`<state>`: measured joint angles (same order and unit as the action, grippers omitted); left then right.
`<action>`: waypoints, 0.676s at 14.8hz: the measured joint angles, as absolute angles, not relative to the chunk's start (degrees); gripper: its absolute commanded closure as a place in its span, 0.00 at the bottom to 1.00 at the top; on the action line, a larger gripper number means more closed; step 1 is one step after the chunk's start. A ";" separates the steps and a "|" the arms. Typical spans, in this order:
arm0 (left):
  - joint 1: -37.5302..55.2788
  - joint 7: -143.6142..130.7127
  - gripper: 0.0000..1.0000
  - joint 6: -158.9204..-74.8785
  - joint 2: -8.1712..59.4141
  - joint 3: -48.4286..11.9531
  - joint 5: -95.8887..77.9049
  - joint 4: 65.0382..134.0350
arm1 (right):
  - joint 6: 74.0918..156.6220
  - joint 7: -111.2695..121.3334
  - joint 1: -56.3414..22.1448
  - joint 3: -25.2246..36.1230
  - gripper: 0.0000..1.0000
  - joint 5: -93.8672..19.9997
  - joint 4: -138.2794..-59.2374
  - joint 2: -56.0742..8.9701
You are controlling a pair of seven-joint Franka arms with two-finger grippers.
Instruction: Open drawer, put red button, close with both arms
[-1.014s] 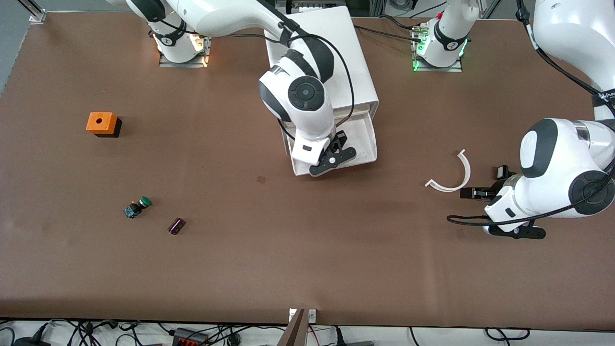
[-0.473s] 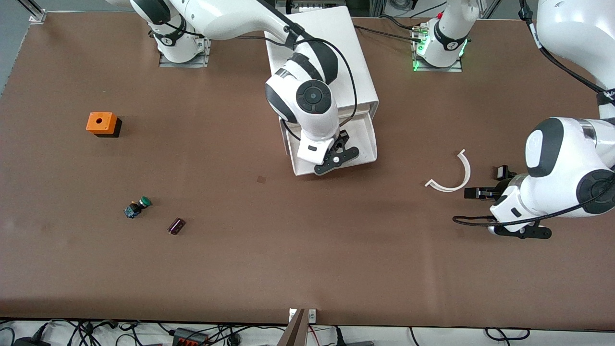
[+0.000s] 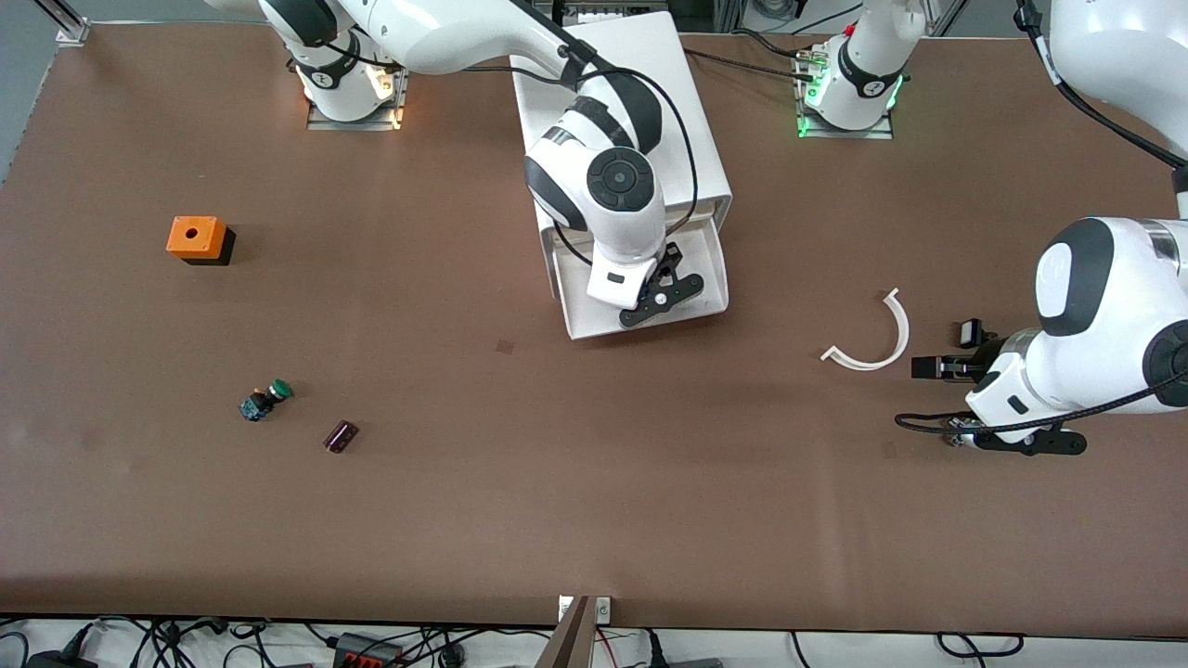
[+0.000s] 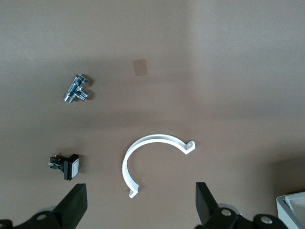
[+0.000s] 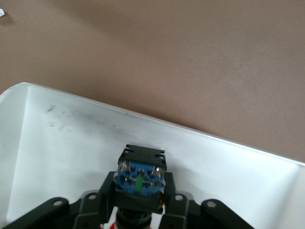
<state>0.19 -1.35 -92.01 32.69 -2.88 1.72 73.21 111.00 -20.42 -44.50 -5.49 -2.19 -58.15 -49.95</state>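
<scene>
The white cabinet (image 3: 650, 83) stands at the robots' side of the table, and its top drawer (image 3: 715, 283) is pulled out toward the front camera. My right gripper (image 3: 661, 269) (image 5: 139, 202) hangs inside the drawer, shut on the red button (image 5: 140, 179). The button's blue-and-black base points outward; only a sliver of its red cap shows between the fingers. White drawer floor (image 5: 71, 143) lies just under it. My left gripper (image 3: 928, 367) (image 4: 141, 210) waits open above the table at the left arm's end, holding nothing.
A white curved strip (image 3: 877, 339) (image 4: 147, 152), a small black switch (image 3: 970, 329) (image 4: 66, 166) and a chrome fitting (image 4: 76, 89) lie under the left gripper. At the right arm's end sit an orange block (image 3: 197, 238), a green-capped button (image 3: 266, 400) and a dark purple cylinder (image 3: 341, 435).
The right gripper has carried the red button a little sideways and down over the drawer. The left arm has drifted toward its own end of the table.
</scene>
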 measured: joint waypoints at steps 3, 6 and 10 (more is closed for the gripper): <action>0.22 -1.35 0.00 -92.04 32.69 -2.94 1.72 73.87 | 111.00 -20.67 -43.86 -4.92 0.00 -2.18 -56.77 -49.43; 0.31 -1.39 0.00 -93.29 32.69 -3.11 1.72 74.56 | 110.47 -21.69 -39.97 -4.14 0.00 -2.15 -55.59 -46.25; 1.04 -6.62 0.00 -97.32 32.69 -3.96 1.09 74.94 | 103.76 -21.67 -31.33 -2.42 0.00 -2.13 -55.45 -41.85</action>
<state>1.04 -6.62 -97.32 32.69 -3.96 1.09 74.94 103.76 -21.67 -31.33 -2.42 -2.13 -55.45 -41.85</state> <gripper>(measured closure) 0.000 0.000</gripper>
